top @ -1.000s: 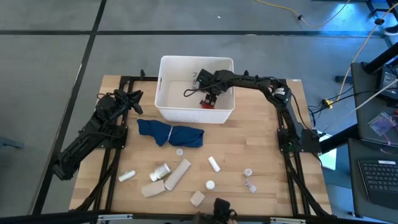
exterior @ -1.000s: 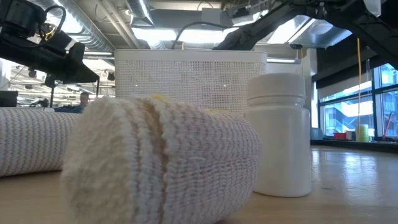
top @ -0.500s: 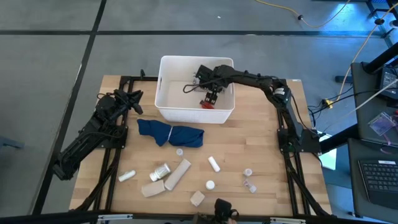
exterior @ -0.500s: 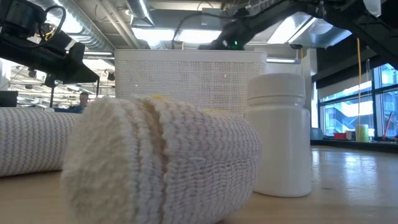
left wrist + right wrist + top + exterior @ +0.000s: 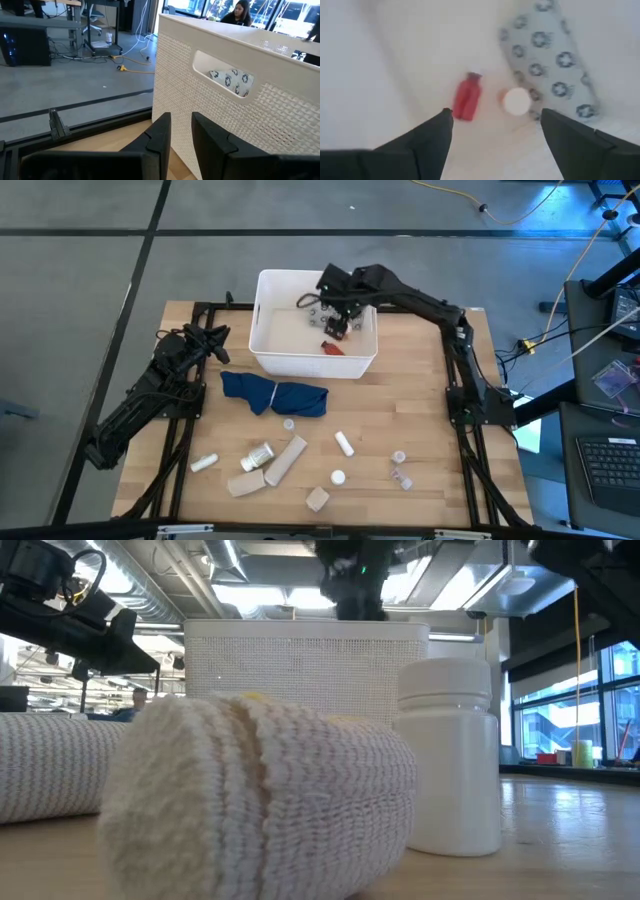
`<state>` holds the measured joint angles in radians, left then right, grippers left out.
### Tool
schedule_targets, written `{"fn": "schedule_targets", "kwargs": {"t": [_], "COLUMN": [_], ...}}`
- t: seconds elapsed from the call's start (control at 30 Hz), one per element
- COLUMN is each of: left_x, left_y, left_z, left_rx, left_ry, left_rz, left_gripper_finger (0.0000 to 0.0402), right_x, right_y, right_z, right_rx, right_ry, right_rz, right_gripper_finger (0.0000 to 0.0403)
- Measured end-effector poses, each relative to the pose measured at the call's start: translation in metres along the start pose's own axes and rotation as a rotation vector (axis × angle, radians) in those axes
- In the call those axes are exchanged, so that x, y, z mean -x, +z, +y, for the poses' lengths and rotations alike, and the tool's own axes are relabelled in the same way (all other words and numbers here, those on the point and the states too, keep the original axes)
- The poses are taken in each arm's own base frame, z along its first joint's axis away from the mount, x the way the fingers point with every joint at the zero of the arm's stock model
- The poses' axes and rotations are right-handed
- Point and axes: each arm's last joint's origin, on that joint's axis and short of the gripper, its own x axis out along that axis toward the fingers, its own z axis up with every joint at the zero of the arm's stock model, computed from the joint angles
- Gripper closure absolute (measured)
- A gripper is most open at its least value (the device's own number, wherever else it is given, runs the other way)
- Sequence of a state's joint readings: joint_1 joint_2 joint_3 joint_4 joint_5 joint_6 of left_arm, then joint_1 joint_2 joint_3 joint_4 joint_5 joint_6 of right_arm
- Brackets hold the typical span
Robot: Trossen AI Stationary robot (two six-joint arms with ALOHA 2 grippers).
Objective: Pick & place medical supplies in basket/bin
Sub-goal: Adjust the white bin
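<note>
The white bin [image 5: 310,365] stands at the table's far middle. On its floor lie a red vial [image 5: 467,97], a small white round item [image 5: 516,100] and the grey dotted packet [image 5: 550,65]. My right gripper [image 5: 336,326] hangs open above them, pointing down and holding nothing. It shows over the bin's rim in the low view [image 5: 350,580]. My left gripper [image 5: 180,131] waits at the table's left beside the bin's wall [image 5: 225,125], fingers close together. More supplies lie on the near table: a bandage roll [image 5: 288,460], a beige block [image 5: 318,498] and vials [image 5: 344,443].
A dark blue cloth [image 5: 275,393] lies just near of the bin. In the low view a bandage roll [image 5: 260,800] and a white bottle [image 5: 450,755] stand close before the camera. Bare wood lies at the right [image 5: 420,400]. A person [image 5: 240,12] sits in the room beyond.
My right gripper has risen from low inside the bin to above its rim, the arm lifting. The red vial has stayed on the bin floor.
</note>
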<state>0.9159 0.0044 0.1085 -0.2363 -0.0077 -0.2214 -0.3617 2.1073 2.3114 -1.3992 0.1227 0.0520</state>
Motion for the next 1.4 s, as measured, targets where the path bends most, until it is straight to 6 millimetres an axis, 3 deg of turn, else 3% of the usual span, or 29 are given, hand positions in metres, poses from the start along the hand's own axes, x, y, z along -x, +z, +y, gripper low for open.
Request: {"fn": "schedule_targets", "kwargs": {"t": [0.13,0.27,0.47,0.57,0.7,0.93,1.23,1.4], "left_x": [0.0,0.0,0.0,0.0,0.0,0.0,0.0,0.0], "left_y": [0.0,-0.001,-0.002,-0.003,-0.003,-0.003,-0.003,-0.003], "left_z": [0.0,0.0,0.0,0.001,0.001,0.001,0.001,0.001], "left_rx": [0.0,0.0,0.0,0.0,0.0,0.0,0.0,-0.024], "left_ry": [0.0,0.002,0.005,0.007,0.007,0.007,0.007,0.007], "left_rz": [0.002,0.008,0.024,0.033,0.032,0.034,0.033,0.033], "left_gripper_finger": [0.0329,0.0329,0.0329,0.0329,0.0329,0.0329,0.0329,0.0329], "right_x": [0.019,0.024,0.016,0.01,0.006,0.016,0.084,0.092], "right_y": [-0.014,-0.029,-0.067,-0.09,-0.102,-0.094,-0.075,-0.089], "right_z": [0.035,0.081,0.147,0.169,0.181,0.179,0.18,0.199], "right_rx": [0.028,0.102,0.08,0.052,0.065,0.106,0.16,0.191], "right_ry": [0.062,0.08,0.093,0.076,-0.017,-0.075,-0.079,0.092], "right_rz": [0.051,0.094,0.258,0.339,0.312,0.222,-0.099,-0.069], "right_gripper_finger": [0.0104,0.0104,0.0104,0.0104,0.0104,0.0104,0.0104,0.0106]}}
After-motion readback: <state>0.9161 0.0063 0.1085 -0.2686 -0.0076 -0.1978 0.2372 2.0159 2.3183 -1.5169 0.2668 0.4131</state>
